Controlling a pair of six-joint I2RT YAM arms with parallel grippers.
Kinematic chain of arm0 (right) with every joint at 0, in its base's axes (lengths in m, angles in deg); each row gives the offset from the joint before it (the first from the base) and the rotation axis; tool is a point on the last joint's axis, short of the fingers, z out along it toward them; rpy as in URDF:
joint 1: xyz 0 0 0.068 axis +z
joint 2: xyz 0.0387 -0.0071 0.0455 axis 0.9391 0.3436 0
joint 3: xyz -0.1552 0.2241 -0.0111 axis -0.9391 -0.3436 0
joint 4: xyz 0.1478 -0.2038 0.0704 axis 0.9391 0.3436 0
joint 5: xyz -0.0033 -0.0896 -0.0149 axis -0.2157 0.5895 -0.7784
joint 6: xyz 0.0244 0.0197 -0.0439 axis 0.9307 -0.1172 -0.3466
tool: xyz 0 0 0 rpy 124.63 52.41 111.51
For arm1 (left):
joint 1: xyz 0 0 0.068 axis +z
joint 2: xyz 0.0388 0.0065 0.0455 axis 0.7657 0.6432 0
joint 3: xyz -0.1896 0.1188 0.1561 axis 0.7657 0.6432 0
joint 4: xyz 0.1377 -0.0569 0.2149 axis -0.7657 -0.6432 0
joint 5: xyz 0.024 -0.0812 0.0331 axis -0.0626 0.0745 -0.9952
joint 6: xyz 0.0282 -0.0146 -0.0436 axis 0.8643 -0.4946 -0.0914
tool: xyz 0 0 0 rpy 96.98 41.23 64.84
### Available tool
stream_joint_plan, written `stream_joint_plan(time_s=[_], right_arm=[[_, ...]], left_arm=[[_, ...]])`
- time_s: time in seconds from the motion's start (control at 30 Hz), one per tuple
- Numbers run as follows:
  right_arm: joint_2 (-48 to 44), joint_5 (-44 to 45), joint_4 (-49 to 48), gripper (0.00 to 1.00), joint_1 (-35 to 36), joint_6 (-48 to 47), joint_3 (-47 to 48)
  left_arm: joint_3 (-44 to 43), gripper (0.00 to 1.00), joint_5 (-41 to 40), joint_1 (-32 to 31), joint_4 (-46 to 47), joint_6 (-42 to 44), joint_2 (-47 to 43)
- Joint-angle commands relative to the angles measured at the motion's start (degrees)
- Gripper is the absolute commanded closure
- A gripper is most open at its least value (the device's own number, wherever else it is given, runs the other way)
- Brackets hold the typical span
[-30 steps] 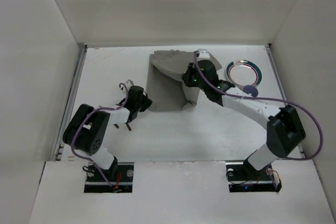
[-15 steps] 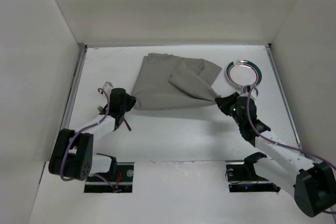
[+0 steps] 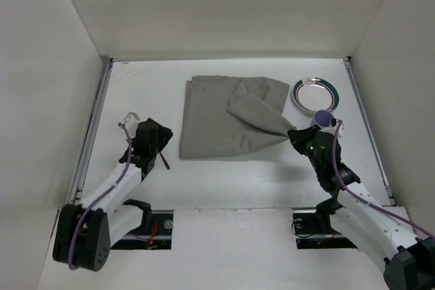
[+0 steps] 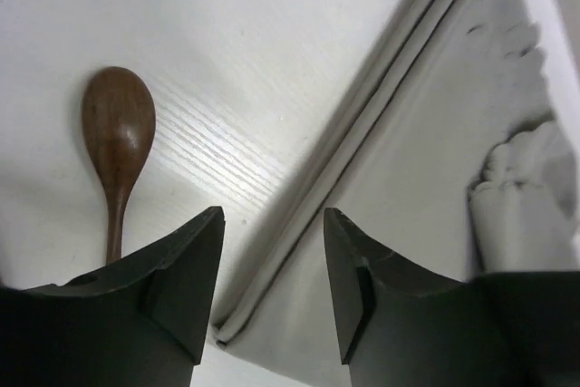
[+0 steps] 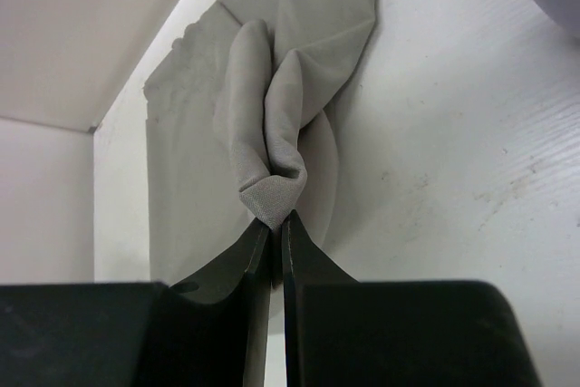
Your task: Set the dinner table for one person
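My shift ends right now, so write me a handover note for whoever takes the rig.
Left claw: open, empty, by the wooden spoon beside the grey cloth mat.
Right claw: shut on a bunched corner of the mat.
Plate and purple cup sit far right on the dinner table.
Done: mat mostly spread.
Left: flatten its folded right side, place plate, cup, spoon.
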Motion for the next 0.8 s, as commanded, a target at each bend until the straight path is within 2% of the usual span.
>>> stream_joint_plan(time_s=[0.0, 0.13, 0.3, 0.57, 0.67, 0.77], right_arm=[[1.0, 1.5, -0.6, 0.88, -0.1, -0.7, 0.9], [1.7, 1.8, -1.4, 0.89, 0.7, 0.3, -0.4], [0.5, 2.7, -0.8, 0.88, 0.7, -0.7, -0.3], [1.1, 2.7, -2.0, 0.88, 2.3, -1.1, -0.4], [0.8, 2.4, -2.9, 0.88, 2.3, -1.1, -1.3], [0.5, 2.2, -3.8, 0.88, 2.3, -1.0, -1.6]], left_arm=[[-0.9, 0.5, -0.8, -0.5, -10.7, 0.6, -7.5], [-1.0, 0.46, 2.6, -8.5, -16.6, -4.6, -8.2], [2.8, 0.43, 1.4, -16.9, -14.5, -13.2, -4.0], [9.8, 0.42, -0.3, -20.6, -4.0, -26.1, 1.0], [13.3, 0.42, -4.9, -23.0, 0.0, -32.8, 2.4], [13.8, 0.44, -9.5, -24.6, 2.8, -35.0, 5.0]])
